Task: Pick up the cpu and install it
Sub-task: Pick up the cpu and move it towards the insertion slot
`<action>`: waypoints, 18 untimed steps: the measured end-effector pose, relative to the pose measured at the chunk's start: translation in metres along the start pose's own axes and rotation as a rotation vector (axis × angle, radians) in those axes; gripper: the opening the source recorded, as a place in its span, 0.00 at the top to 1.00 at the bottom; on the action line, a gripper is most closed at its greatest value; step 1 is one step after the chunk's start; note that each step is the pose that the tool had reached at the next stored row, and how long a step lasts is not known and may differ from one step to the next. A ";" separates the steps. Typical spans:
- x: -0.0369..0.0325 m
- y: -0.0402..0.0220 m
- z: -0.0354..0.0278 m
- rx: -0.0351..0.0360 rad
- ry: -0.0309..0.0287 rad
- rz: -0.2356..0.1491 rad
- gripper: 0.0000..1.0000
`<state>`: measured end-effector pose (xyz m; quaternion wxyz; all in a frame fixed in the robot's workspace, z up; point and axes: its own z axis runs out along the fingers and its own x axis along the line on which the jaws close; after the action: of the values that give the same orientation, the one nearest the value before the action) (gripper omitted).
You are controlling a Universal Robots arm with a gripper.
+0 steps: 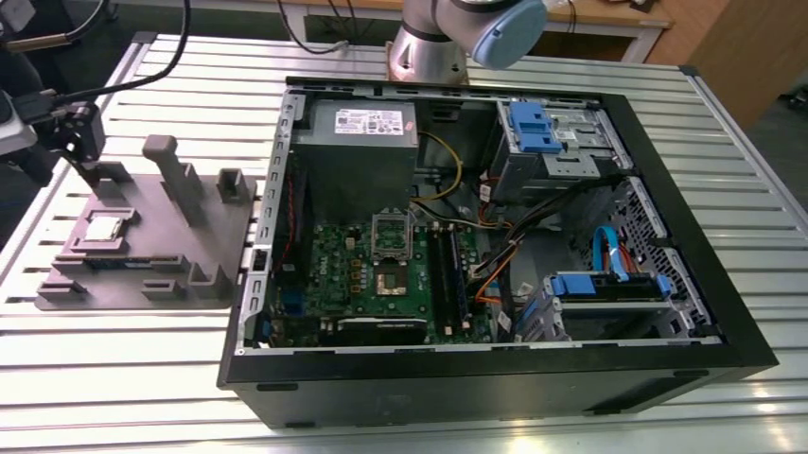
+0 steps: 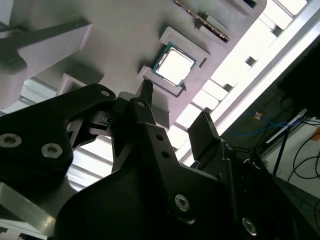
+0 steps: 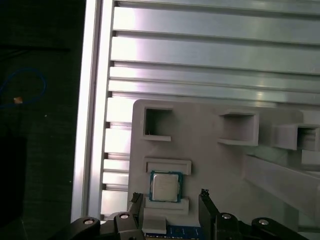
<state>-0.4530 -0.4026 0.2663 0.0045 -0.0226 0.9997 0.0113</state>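
Note:
The cpu (image 1: 106, 228), a small square chip with a silver-grey top, lies flat in a recess of the grey fixture plate (image 1: 165, 255), on the exterior view's left. It shows in both wrist views (image 2: 173, 65) (image 3: 165, 186). My gripper (image 1: 91, 170) hangs over that plate, just behind the chip. Both wrist views show it open (image 2: 174, 102) (image 3: 169, 196), a black fingertip (image 3: 204, 194) on either side of the chip's pocket, nothing between them. The open silver socket frame (image 1: 390, 236) sits on the green motherboard inside the computer case (image 1: 505, 378).
The fixture plate carries upright grey posts (image 1: 170, 175) and other pockets close to the gripper. The black case holds a grey power supply (image 1: 360, 132), blue drive brackets (image 1: 536, 128) and loose cables (image 1: 505, 255). The slatted metal table (image 1: 114, 378) lies around both.

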 end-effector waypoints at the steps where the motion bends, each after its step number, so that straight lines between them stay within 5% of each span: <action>1: 0.0000 -0.0001 0.0019 0.0001 -0.0002 0.001 0.44; 6: 0.0001 -0.0002 0.0090 0.0001 -0.0008 0.006 0.44; 18: 0.0001 -0.0002 0.0092 0.0002 -0.0008 0.006 0.44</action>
<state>-0.4530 -0.4026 0.2571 0.0049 -0.0194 0.9997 0.0112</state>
